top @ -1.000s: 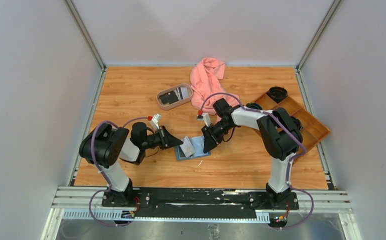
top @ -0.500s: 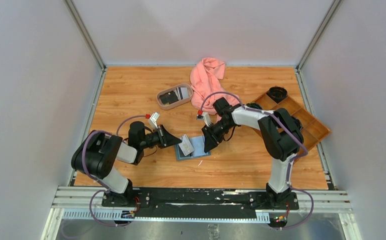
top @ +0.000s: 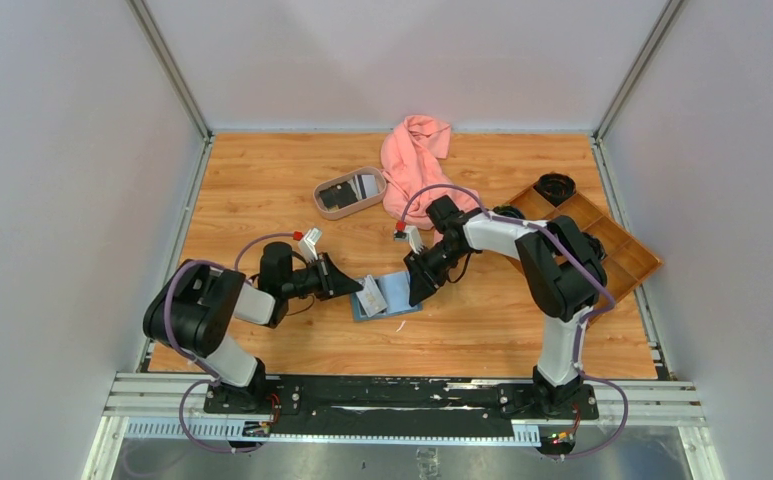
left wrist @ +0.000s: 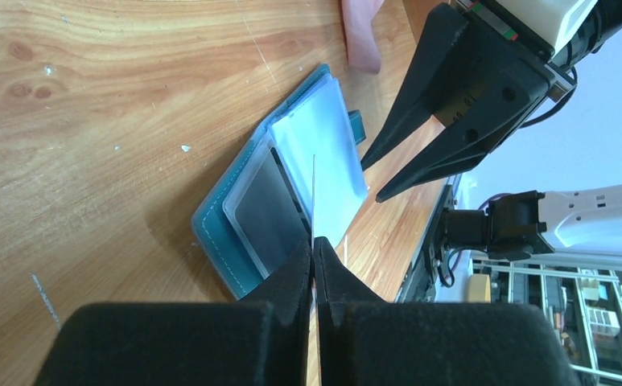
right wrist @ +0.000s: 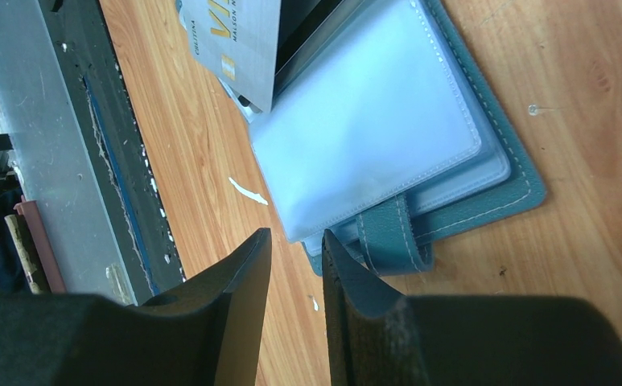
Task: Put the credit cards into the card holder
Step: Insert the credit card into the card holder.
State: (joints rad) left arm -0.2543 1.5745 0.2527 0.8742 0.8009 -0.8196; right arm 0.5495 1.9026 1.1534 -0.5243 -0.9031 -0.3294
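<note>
The left wrist view shows us the card (left wrist: pixel 314 189) only edge-on, as a thin line, and the right wrist view cuts off its top. Its long axis points out from the left gripper (left wrist: pixel 314 248), which pinches it over the open holder (left wrist: pixel 215 233). That arm lies low and reaches right. The right gripper (right wrist: pixel 295 237) hovers by the tab (right wrist: pixel 392 237) with its jaws narrowly apart and empty. We cannot tell whether it touches.

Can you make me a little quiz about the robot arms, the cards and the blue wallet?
1. True or false: the left gripper is pinched shut on a pale card.
2. Pick one. The card holder is: A) lying open, B) folded shut, C) standing on its edge.
3. What colour is the crumpled cloth?

Key: 1 true. 2 A. 3 pink.
</note>
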